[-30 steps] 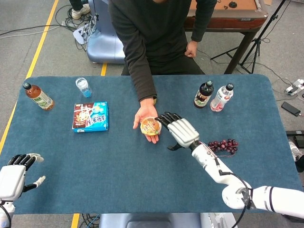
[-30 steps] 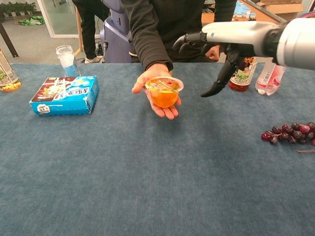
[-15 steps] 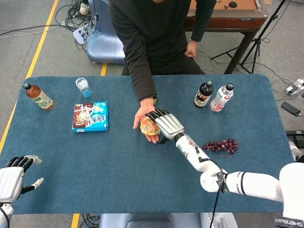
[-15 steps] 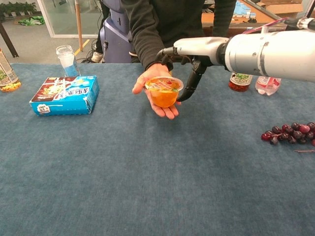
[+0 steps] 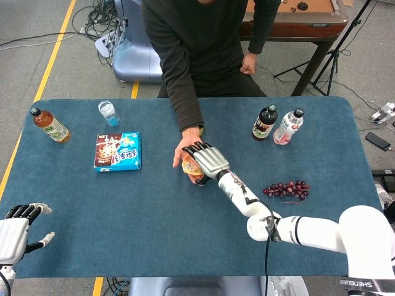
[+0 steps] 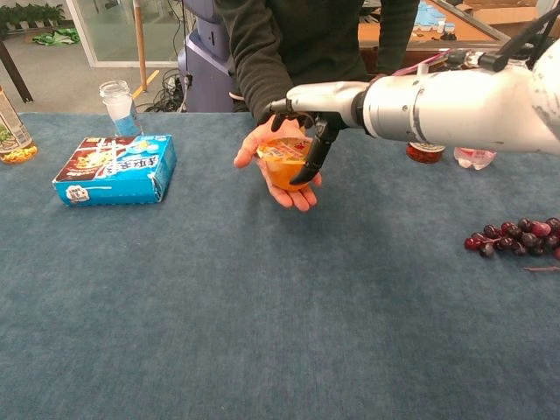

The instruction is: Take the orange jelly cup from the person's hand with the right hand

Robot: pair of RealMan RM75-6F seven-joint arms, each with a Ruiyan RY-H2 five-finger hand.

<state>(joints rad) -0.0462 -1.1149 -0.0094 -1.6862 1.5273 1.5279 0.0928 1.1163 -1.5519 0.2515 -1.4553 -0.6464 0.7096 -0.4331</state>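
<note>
The orange jelly cup (image 5: 187,164) (image 6: 280,166) sits in the person's upturned palm (image 6: 262,140) over the middle of the blue table. My right hand (image 5: 208,159) (image 6: 306,105) covers it from the right. Its fingers curl over the cup's top and far side, and the thumb presses the near right wall. The cup is tilted a little and still rests on the palm. Most of the lid is hidden in the head view. My left hand (image 5: 15,231) hangs at the table's near left corner, fingers apart and holding nothing.
A blue snack box (image 5: 118,151) (image 6: 116,169) and a clear plastic cup (image 5: 108,113) lie left of the person's hand. A tea bottle (image 5: 49,124) is at far left. A dark bottle (image 5: 265,123), a white bottle (image 5: 288,126) and grapes (image 5: 287,189) are on the right.
My right hand has moved left from beside the person's hand onto the jelly cup, and its thumb and fingers have closed round it. The left hand has sunk slightly lower.
</note>
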